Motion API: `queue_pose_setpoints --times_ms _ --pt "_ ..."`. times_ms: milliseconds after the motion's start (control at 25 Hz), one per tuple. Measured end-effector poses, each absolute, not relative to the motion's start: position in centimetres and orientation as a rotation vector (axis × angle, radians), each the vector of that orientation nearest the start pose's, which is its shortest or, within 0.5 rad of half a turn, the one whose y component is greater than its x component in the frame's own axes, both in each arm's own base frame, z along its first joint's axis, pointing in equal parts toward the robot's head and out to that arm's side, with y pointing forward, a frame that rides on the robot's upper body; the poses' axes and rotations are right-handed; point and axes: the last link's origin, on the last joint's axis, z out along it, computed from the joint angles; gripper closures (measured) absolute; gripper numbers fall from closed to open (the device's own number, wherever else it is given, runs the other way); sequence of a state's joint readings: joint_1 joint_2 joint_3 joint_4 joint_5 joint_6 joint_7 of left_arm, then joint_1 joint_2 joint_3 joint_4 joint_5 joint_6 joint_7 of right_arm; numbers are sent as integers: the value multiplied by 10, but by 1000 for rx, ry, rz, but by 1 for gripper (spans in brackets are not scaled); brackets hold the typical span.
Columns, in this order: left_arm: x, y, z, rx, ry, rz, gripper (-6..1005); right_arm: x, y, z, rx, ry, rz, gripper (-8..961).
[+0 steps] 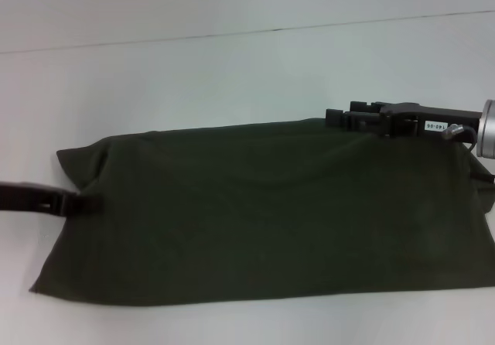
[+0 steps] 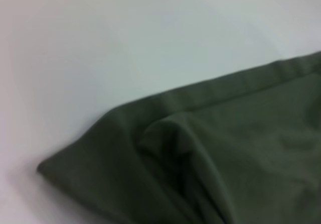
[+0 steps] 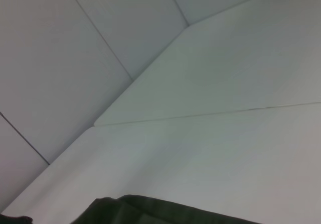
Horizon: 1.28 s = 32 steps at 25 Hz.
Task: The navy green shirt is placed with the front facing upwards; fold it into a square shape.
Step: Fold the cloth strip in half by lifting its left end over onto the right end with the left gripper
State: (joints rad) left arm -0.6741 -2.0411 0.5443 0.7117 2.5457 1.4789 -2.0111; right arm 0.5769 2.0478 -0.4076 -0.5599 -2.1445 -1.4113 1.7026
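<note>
Jaws on the left gripper (image 1: 87, 203) sit at the left edge of the navy green shirt (image 1: 263, 213), and they look closed on a pinch of its cloth, though the contact is dark and hard to read. Jaws on the right gripper (image 1: 339, 117) lie at the far right edge of the garment; they are apart.

Already folded into a wide band, the shirt lies flat on the white counter (image 1: 193, 74), stretching from left to right across the near half, with no print showing. From the left wrist view the cloth (image 2: 215, 153) shows soft ridges near its corner, so I judge it light, limp and easily dragged, not fragile. It will likely sag between 2 holds. Best hold is probably at edges or corners, pinching all layers together so the fold stays aligned.
</note>
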Motion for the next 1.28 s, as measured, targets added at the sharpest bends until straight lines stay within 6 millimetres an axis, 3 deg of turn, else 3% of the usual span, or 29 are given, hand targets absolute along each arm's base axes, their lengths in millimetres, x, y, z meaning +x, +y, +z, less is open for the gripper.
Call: queue_pose_setpoints --times_ms 880,1280 --pt "-268 358 31 -2599 -1300 -268 963 301 348 13 -2388 1237 700 47" --pt "-266 359 37 -2592 -1300 -269 963 291 343 -9 -2489 1279 630 331"
